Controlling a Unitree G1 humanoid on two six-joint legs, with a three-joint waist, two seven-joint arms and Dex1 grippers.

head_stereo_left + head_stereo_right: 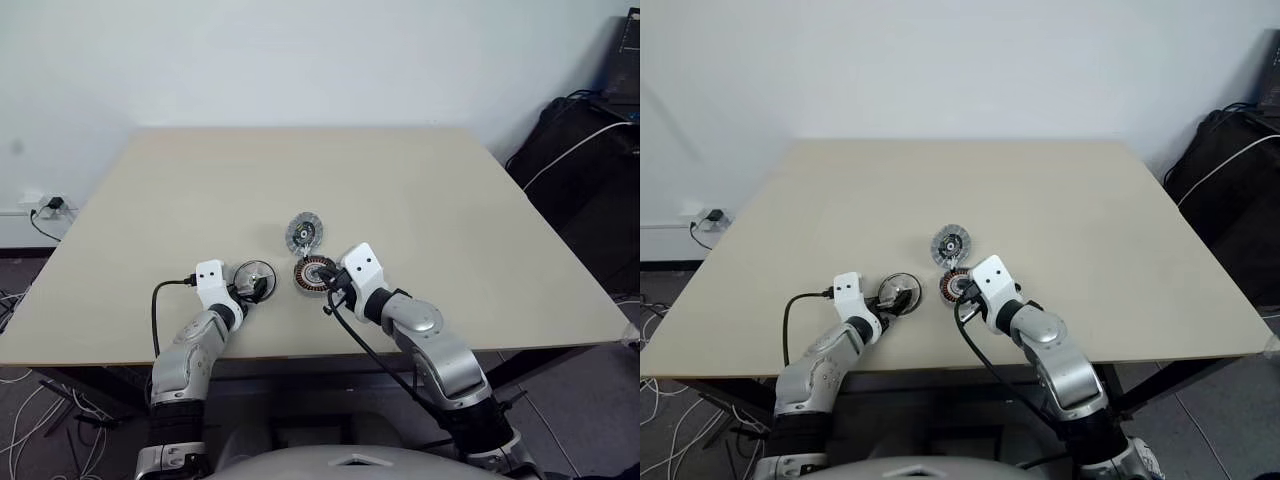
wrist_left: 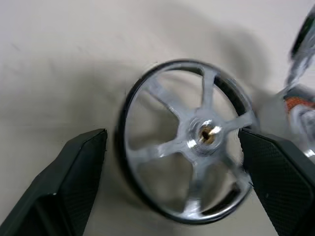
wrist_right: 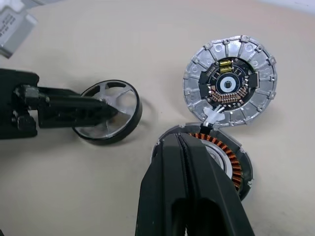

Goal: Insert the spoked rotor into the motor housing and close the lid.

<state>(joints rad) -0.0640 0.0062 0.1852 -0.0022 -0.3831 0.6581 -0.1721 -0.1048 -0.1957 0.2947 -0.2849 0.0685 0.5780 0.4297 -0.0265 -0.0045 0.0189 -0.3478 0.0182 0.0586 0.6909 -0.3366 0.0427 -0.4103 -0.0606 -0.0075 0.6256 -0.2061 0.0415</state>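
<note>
The spoked rotor (image 2: 189, 142) lies flat on the beige table (image 1: 450, 200) near its front edge, left of the other two parts. The left gripper (image 2: 172, 167) brackets it with its jaws spread wide, one black finger (image 2: 69, 177) off the left rim and the other close against the right rim. Nothing is squeezed yet, and the ring looks to be resting on the tabletop rather than lifted.

Just to its right sits the motor housing (image 3: 231, 157), its copper windings showing around a silvery centre. The right gripper (image 3: 189, 196) hangs over the housing's near side with its fingers pressed together and nothing between them. Whether the tips actually rest on the housing to steady it cannot be made out.

Farther back, touching or nearly touching the housing's far rim, lies the lid (image 3: 230, 81), ribbed face up with a dark hub. A short white lead seems to run from it towards the housing.

By my reading the task is barely begun. The rotor is still apart from the housing, and the lid is off. What remains is to grasp and carry the rotor, seat it, and close the lid.

The near half of the housing is hidden behind the right fingers. In the left wrist view the rotor and what lies beyond it are blurred.
</note>
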